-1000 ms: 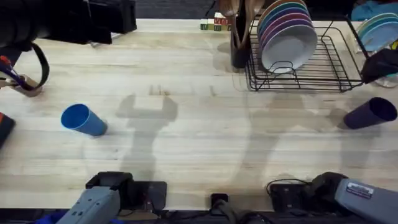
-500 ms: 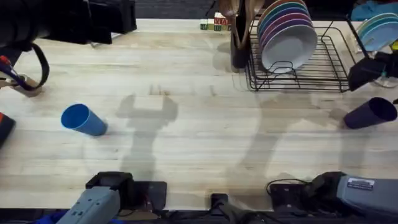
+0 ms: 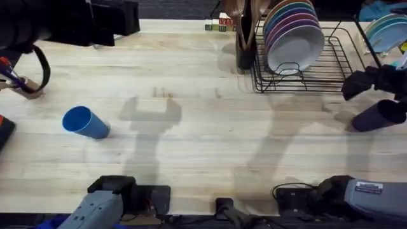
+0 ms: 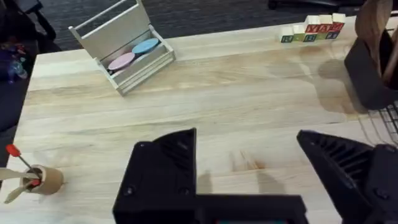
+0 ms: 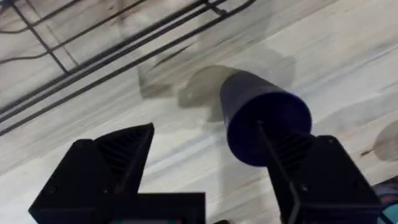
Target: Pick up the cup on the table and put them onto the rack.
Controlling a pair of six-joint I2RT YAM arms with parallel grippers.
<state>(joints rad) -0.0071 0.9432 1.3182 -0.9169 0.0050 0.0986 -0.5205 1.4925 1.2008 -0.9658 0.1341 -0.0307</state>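
Note:
A bright blue cup (image 3: pixel 84 122) stands upright at the table's left, untouched. A dark navy cup (image 3: pixel 379 115) stands upright at the right edge, just in front of the black wire rack (image 3: pixel 331 75). My right gripper (image 3: pixel 367 82) hovers close above the navy cup. In the right wrist view that gripper (image 5: pixel 205 134) is open, and the navy cup (image 5: pixel 264 115) stands by its right finger (image 5: pixel 298 162), partly within the gap. My left arm (image 3: pixel 57 22) hangs high at the back left, its gripper (image 4: pixel 245 146) open over bare table.
The rack holds coloured plates (image 3: pixel 292 32) and a dark utensil holder (image 3: pixel 245 44). A tan pen holder (image 3: pixel 22 86) stands at the left edge. A cream wooden rack (image 4: pixel 121 46) and small letter blocks (image 4: pixel 311 30) sit at the back.
My right gripper has moved left and nearer, from beside the rack's corner to just over the navy cup. Both cups and the left arm have stayed put.

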